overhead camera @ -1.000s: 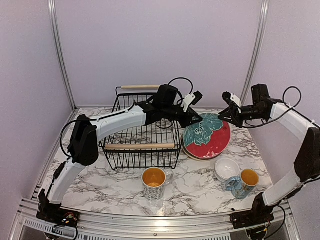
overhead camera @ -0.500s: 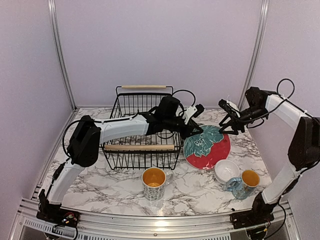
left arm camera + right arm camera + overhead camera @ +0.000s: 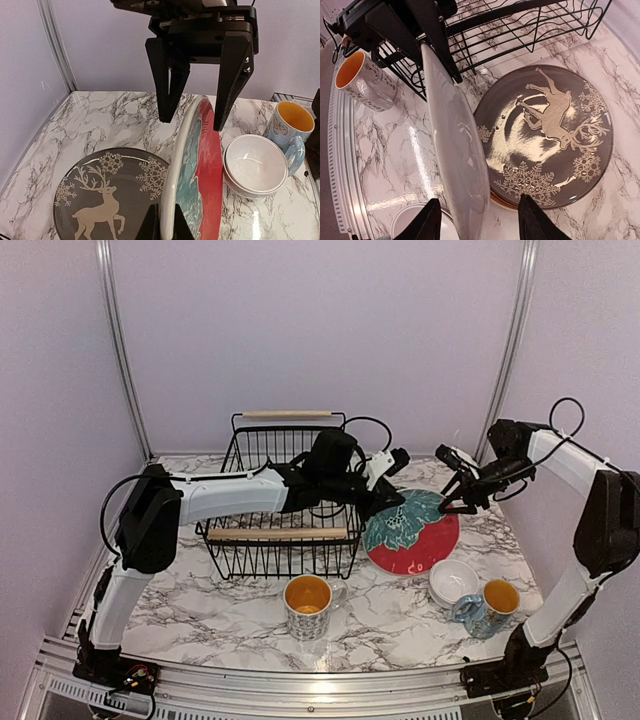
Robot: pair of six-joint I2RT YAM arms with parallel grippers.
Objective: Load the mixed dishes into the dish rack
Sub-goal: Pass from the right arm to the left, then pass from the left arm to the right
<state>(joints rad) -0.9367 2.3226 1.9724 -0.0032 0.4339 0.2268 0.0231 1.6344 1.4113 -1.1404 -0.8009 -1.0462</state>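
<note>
My left gripper (image 3: 385, 502) is shut on the rim of the red plate with teal leaf (image 3: 415, 530) and holds it tilted on edge, just right of the dish rack (image 3: 280, 500). The left wrist view shows its fingertips (image 3: 150, 222) pinching the rim of the plate (image 3: 205, 170). My right gripper (image 3: 450, 490) is open and straddles the plate's opposite edge (image 3: 455, 140). The reindeer plate (image 3: 107, 195) lies flat under it, on a tan plate (image 3: 502, 200). Stacked white bowls (image 3: 455, 580) and a mug (image 3: 487, 605) sit at the front right. A second mug (image 3: 307, 605) stands before the rack.
The rack's near wooden handle (image 3: 278, 533) lies close to my left forearm. The back wall and its metal posts (image 3: 505, 350) stand close behind my right arm. The table's front rail (image 3: 300, 680) runs along the near edge.
The red plate has come down slightly and stands more upright. My right gripper has moved down, and its open fingers are now around the plate's far edge.
</note>
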